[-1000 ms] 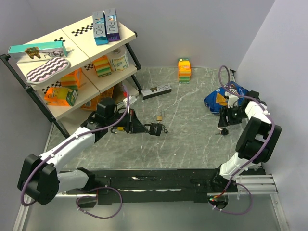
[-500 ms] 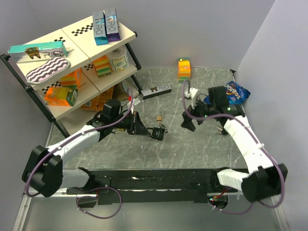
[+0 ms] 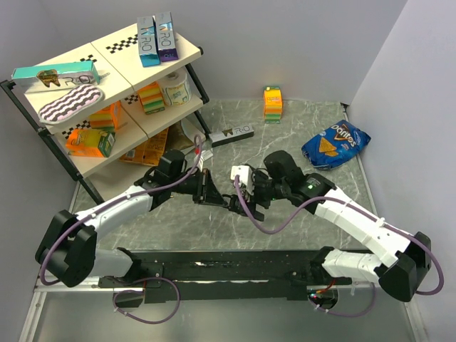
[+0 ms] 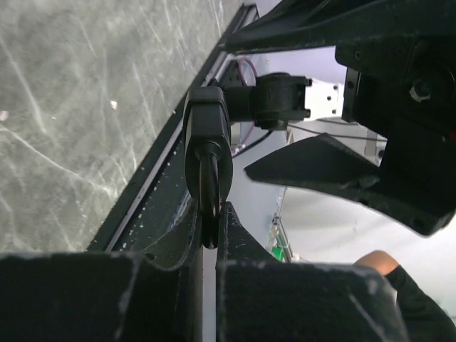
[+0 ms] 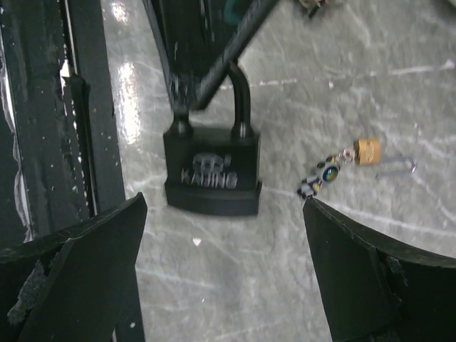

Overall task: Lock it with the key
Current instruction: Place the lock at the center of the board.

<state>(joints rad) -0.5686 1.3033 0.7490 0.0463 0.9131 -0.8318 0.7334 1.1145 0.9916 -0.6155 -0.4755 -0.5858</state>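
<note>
My left gripper (image 4: 209, 214) is shut on the shackle of a black padlock (image 5: 212, 178), which hangs well above the table in the middle. In the left wrist view the black padlock (image 4: 208, 132) shows edge-on beyond the pinched shackle. My right gripper (image 5: 223, 206) is open wide and faces the padlock's front from close by, touching nothing. The brass-yellow lock (image 5: 320, 177), a gold-brown piece with small dark pieces, lies on the table right of the padlock. In the top view my left gripper (image 3: 215, 194) and right gripper (image 3: 246, 206) nearly meet. The brass-yellow lock shows in the right wrist view.
A shelf rack (image 3: 107, 92) full of boxes stands at the back left. A dark toothpaste box (image 3: 231, 133), an orange box (image 3: 272, 101) and a blue chips bag (image 3: 335, 142) lie on the marble table. The black base rail (image 3: 228, 267) runs along the near edge.
My right arm swung from beside the chips bag to the middle of the table while its jaws opened wide. My left arm carried the black padlock a little to the right.
</note>
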